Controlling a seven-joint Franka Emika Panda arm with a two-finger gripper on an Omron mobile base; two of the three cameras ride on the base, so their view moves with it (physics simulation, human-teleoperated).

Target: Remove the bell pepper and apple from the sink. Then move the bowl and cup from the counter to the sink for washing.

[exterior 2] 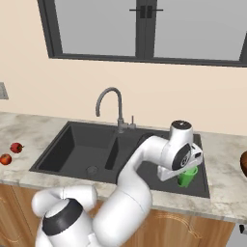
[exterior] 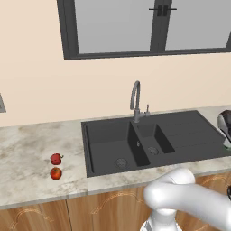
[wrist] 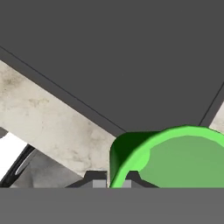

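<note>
The bell pepper (exterior: 56,158) and the apple (exterior: 56,173) lay side by side on the counter (exterior: 31,149) to the left of the sink (exterior: 108,144), near its front edge and well clear of the basins, which suggested the first half of the job was done. Both basins looked bare around their drains.

The cup (exterior 2: 187,176) was over the flat right-hand part of the sink, near that part's front right corner, carried there because it belonged in the sink for washing. The bowl (exterior 2: 244,164) showed as a brown sliver at the right end of the counter, not yet moved.

The gripper (wrist: 113,183) was clenched on the cup's rim, one finger apparently outside the green wall and one inside, though the hand view cut the tips short. Whether the cup's base already touched the sink surface could not be told.
</note>
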